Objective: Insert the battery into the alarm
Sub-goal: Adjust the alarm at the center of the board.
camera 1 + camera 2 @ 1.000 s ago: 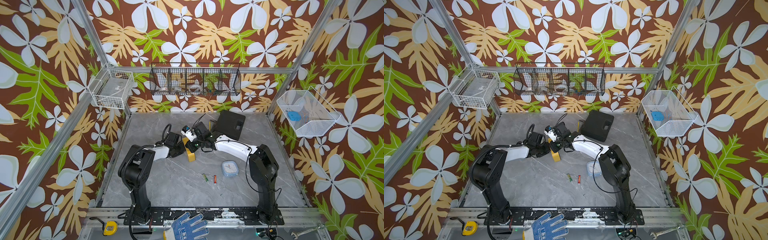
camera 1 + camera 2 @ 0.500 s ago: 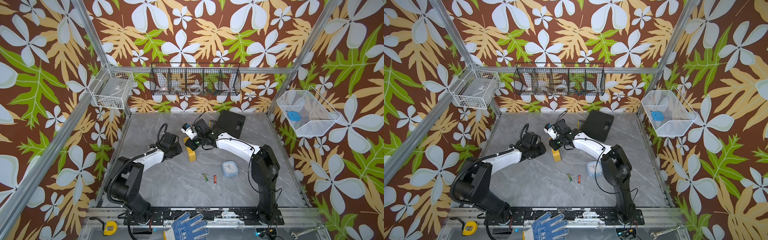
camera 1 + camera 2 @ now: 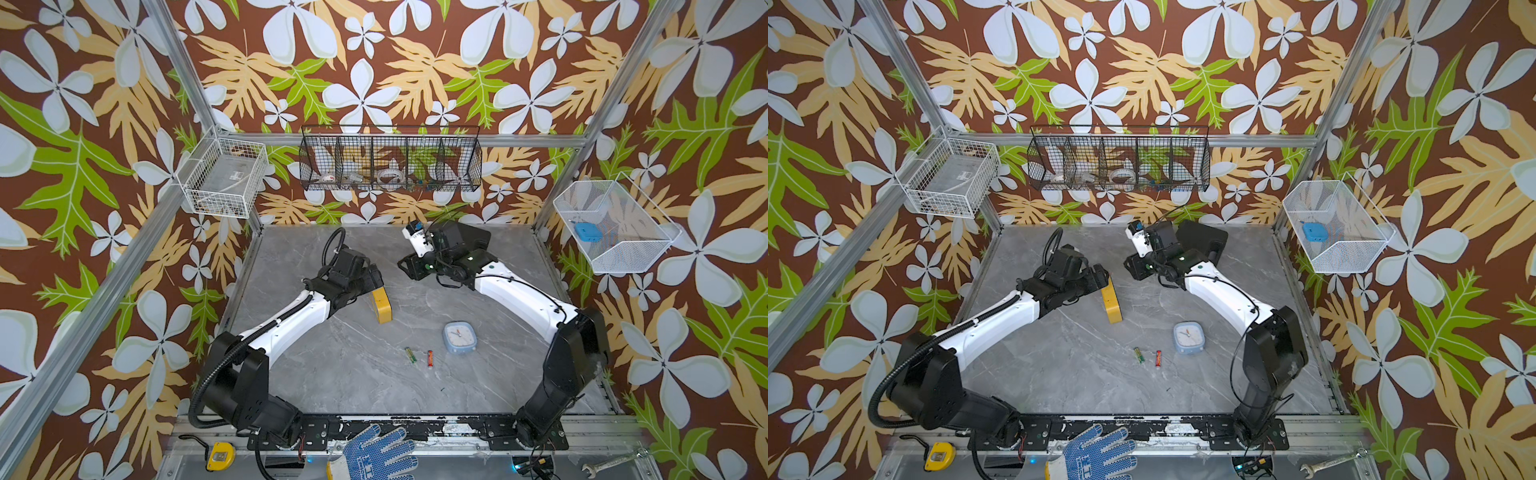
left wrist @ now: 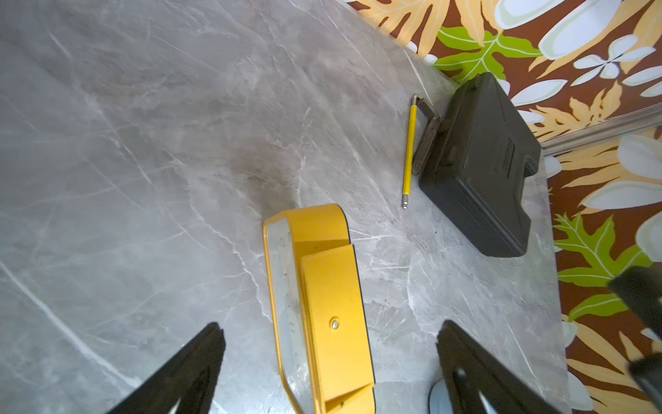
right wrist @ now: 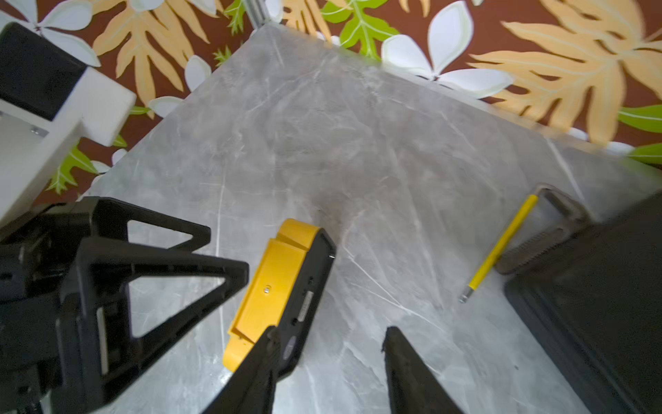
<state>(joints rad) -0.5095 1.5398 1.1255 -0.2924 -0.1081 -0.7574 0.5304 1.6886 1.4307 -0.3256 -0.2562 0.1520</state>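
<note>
**Position of parts.** The yellow alarm (image 3: 382,305) stands on one narrow edge on the desk (image 3: 353,386). This unit is taken to be the alarm. A light-blue clock (image 3: 459,337) also lies face up nearer the front. The green battery (image 3: 410,355) and the red battery (image 3: 430,357) lie side by side just beside that clock, well apart from the yellow alarm.

**Tool state.** The left tool (image 4: 331,324) is spread wide. The yellow alarm stands below its fingers and neither finger touches it. The right tool (image 5: 331,333) is parted and has nothing between its fingers. Its fingers are well clear of the alarm.

**Handling.**
- Battery: judged light and rigid, with a smooth barrel that will roll. Grip it across the middle of the barrel and leave both ends free for seating.
- Alarm: judged to be a light, stiff plastic housing. It is tall on a thin edge, so a side push is likely to tip it. One broad side carries a clear face. Avoid point pressure there and clamp across the yellow frame.

**Surroundings.**
- A black case (image 4: 476,168) lies at the rear of the desk.
- A yellow-handled driver (image 4: 409,150) lies just beside the black case.
- Neither item blocks the path to the batteries.
- Both arms reach toward the rear, and the batteries lie on open desk between their bases.
</note>
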